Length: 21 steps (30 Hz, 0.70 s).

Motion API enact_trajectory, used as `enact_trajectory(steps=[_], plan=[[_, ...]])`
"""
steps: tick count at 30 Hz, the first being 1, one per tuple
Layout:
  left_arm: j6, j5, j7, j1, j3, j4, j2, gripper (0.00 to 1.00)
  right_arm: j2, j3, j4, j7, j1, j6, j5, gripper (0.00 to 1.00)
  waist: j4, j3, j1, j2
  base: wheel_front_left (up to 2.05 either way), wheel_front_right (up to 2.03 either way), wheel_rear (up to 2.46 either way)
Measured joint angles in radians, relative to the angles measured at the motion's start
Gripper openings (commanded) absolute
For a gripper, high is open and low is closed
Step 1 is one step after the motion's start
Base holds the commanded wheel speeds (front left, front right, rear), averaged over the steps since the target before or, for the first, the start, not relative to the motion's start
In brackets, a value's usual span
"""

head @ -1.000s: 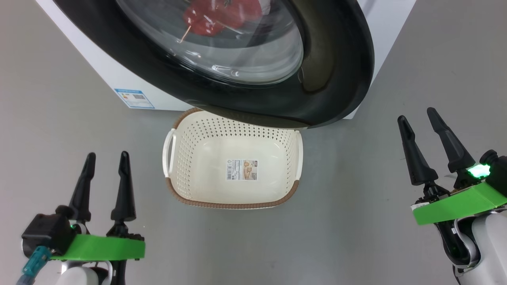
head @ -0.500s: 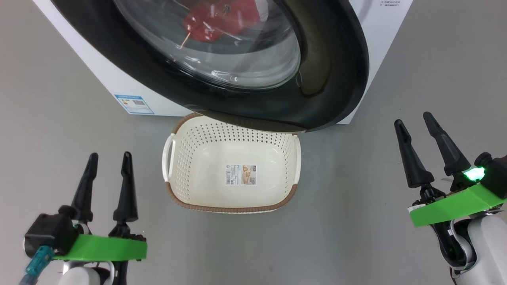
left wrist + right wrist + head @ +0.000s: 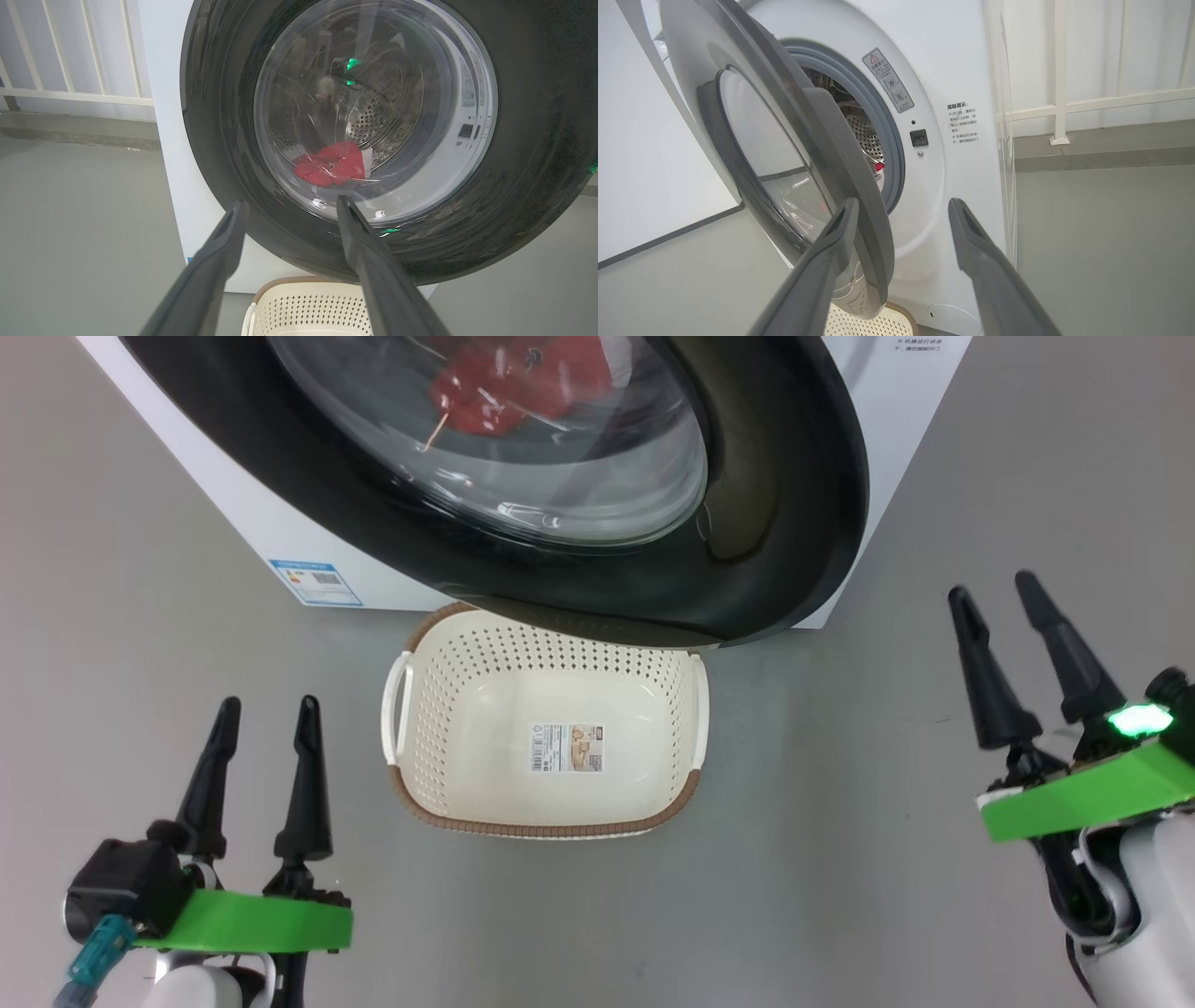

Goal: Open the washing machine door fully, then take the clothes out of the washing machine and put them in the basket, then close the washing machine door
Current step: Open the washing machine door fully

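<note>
Right gripper (image 3: 991, 585) rose, frame right | its jaws and left gripper (image 3: 269, 702) jaws apart, empty | risk: grip slips off glossy washing machine door (image 3: 784, 476), stays half-open

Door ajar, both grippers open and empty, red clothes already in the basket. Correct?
One thing wrong: the basket is empty bar its label sticker. The clothes lie inside the washing machine, seen through the washing machine door in the left wrist view. Rest holds: left gripper and right gripper open, empty.
</note>
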Motion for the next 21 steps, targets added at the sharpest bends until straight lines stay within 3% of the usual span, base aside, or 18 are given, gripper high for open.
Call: enact_trajectory(steps=[3,5,14,21], plan=[[0.0,0.0,0.0,0.0,-0.001,0.0,0.0,1.0,-0.017,0.002,0.004,0.0,-0.034,0.0,0.033,0.23,0.0,0.002,0.0,0.0,0.0,0.0,0.0],[0.0,0.0,0.0,0.0,-0.001,0.0,0.0,1.0,-0.037,0.008,0.014,0.0,-0.058,0.0,0.041,0.0,0.0,0.004,0.0,0.0,0.0,0.0,0.0],[0.0,0.0,0.0,-0.001,-0.002,0.0,0.0,1.0,-0.104,0.056,0.056,0.0,-0.195,0.0,0.239,0.0,0.011,0.022,0.0,0.0,0.0,0.0,0.0],[0.0,-0.001,0.0,-0.001,0.003,0.001,0.0,1.0,-0.156,0.104,0.1,0.137,-0.302,0.0,0.506,0.0,0.015,0.031,0.0,0.0,0.0,0.0,0.0]])
